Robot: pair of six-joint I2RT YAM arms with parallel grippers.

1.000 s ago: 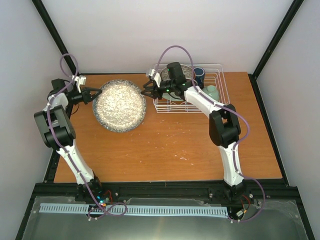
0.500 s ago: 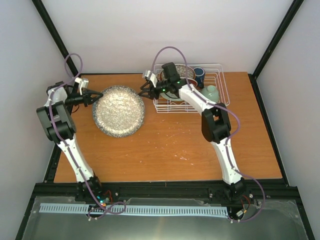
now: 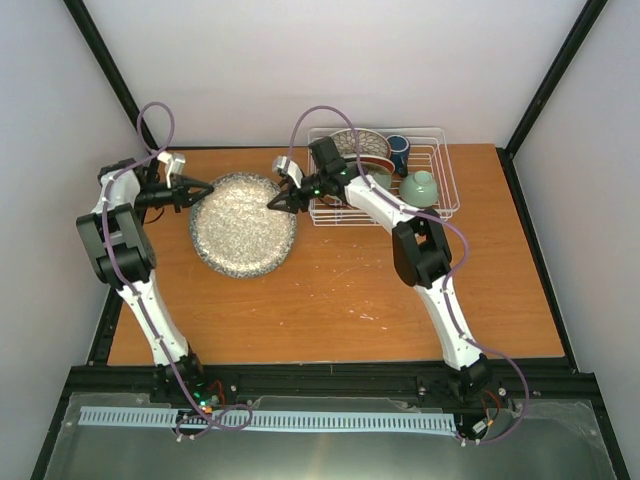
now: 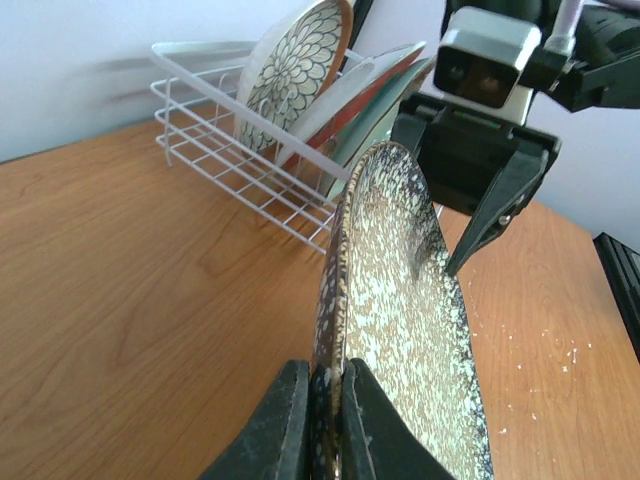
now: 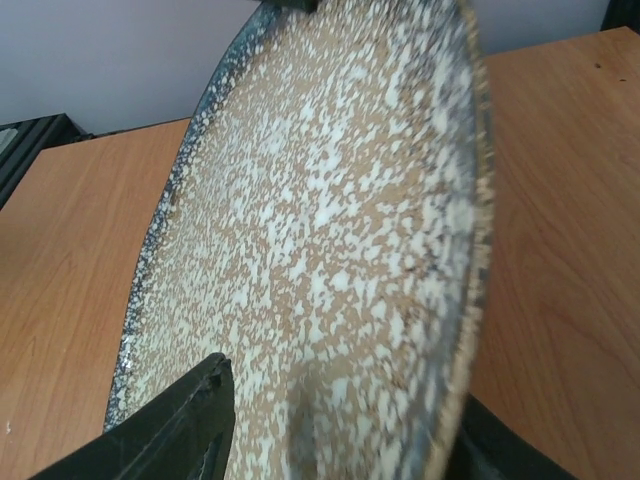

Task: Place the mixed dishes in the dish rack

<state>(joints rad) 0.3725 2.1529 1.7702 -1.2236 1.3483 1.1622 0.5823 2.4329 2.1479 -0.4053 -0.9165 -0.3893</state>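
The large speckled grey-beige plate is tilted up off the table left of the dish rack. My left gripper is shut on its left rim, seen edge-on in the left wrist view. My right gripper is open, with one jaw on each side of the plate's right rim, not closed on it. In the rack stand the red-rimmed petal-patterned plate and the pale teal plate, with the dark blue mug and the pale green cup.
The white wire rack sits at the table's back right, its left wall just right of the speckled plate. The back wall is just beyond it. Bare wooden tabletop lies in front of the plate and rack.
My left gripper has carried the speckled plate to the right, toward the rack. My right gripper has come left from the rack and now straddles the plate's right rim.
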